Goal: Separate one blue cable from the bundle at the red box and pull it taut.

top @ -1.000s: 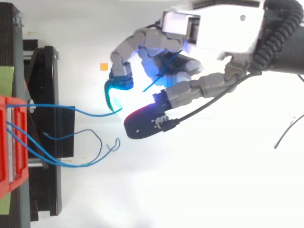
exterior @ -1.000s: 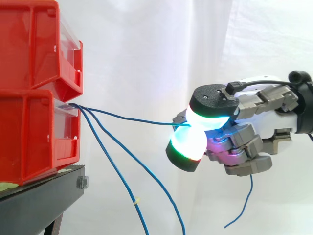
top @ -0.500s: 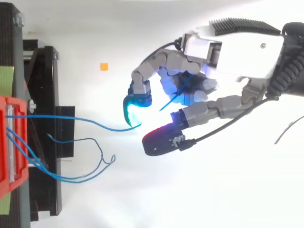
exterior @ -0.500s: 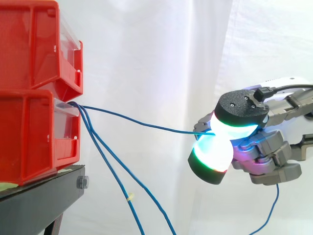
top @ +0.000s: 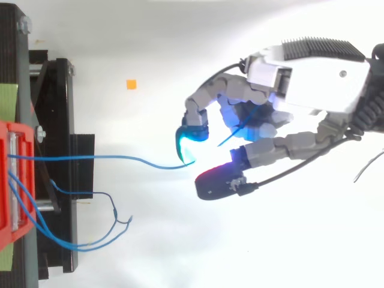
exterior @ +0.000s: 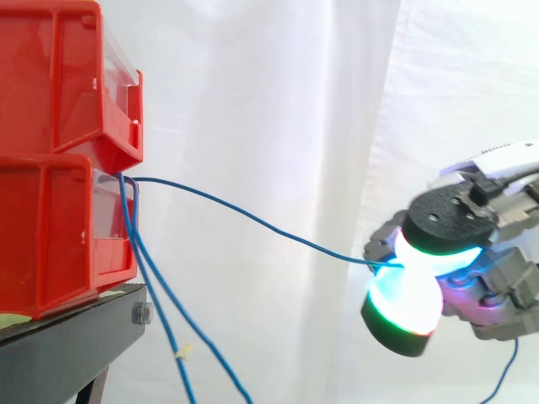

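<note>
Two red bins [exterior: 59, 151] are stacked on a black stand at the left. A bundle of blue cables [exterior: 135, 252] comes out between them at the lower bin's front. One blue cable [exterior: 253, 220] is separated from the rest and runs rightward in a shallow sag to my hand [exterior: 472, 252]. My hand is shut on that cable, pinching it between two glowing fingertips [exterior: 402, 301]. In the top view the same cable [top: 108, 159] leads from the bin to my hand [top: 300, 96]. The cable's free end hangs below my hand [exterior: 504, 379].
The other blue cables [top: 90, 240] droop from the bin and loop beside the black stand [top: 60, 180]. A small orange marker [top: 131, 84] lies on the white surface. A white curtain hangs behind.
My hand has moved right, away from the bins, keeping its pinch on the blue cable. The cable has drawn out longer and straighter; the other cables hang closer to the stand.
</note>
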Controlling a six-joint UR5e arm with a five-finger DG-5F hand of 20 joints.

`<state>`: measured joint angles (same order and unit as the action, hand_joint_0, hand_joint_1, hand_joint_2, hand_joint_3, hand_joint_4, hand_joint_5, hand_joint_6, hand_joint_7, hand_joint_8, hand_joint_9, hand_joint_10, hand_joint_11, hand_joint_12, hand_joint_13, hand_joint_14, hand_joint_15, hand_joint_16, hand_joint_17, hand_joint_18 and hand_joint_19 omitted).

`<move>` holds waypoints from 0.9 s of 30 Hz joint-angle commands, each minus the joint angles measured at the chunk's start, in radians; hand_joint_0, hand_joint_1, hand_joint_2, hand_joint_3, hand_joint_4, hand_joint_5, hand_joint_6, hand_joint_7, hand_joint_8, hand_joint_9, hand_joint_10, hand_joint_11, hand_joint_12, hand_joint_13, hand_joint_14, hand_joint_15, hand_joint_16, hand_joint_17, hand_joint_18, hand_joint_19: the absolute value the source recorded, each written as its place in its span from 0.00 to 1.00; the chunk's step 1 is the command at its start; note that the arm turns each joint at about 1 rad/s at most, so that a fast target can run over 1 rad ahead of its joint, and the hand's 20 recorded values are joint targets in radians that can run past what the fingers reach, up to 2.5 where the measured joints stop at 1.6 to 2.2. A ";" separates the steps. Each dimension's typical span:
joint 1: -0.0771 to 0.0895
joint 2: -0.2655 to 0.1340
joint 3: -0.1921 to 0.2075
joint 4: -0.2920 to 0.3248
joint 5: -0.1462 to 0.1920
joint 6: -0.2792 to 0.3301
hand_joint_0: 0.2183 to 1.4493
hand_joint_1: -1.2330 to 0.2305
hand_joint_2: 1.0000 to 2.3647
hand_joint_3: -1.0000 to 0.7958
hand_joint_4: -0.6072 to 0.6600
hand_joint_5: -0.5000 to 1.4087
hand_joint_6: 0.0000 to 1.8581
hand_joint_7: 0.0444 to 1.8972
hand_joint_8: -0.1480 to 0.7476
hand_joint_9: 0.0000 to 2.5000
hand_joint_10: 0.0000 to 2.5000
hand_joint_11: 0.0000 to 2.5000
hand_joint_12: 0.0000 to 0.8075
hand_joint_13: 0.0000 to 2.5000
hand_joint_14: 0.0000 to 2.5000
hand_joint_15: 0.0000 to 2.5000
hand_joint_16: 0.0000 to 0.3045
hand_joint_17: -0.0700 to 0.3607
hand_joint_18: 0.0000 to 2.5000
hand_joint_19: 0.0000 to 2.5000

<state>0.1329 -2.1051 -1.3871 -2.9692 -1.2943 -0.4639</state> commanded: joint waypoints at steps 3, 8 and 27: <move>0.039 0.080 -0.164 0.144 0.101 0.054 0.37 0.36 0.02 0.50 0.55 0.18 0.51 0.57 0.51 0.23 0.94 0.46 0.44 0.32 1.00 0.53 0.11 0.33 0.55 0.71; 0.060 0.094 -0.224 0.156 0.133 0.111 0.37 0.36 0.02 0.50 0.55 0.18 0.51 0.58 0.51 0.23 0.94 0.47 0.44 0.32 1.00 0.53 0.11 0.33 0.55 0.71; 0.079 0.093 -0.240 0.263 0.271 0.255 0.37 0.36 0.02 0.50 0.55 0.18 0.51 0.58 0.52 0.24 0.94 0.47 0.44 0.32 1.00 0.53 0.11 0.34 0.55 0.71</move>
<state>0.2104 -2.0121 -1.6272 -2.7121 -1.0262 -0.2025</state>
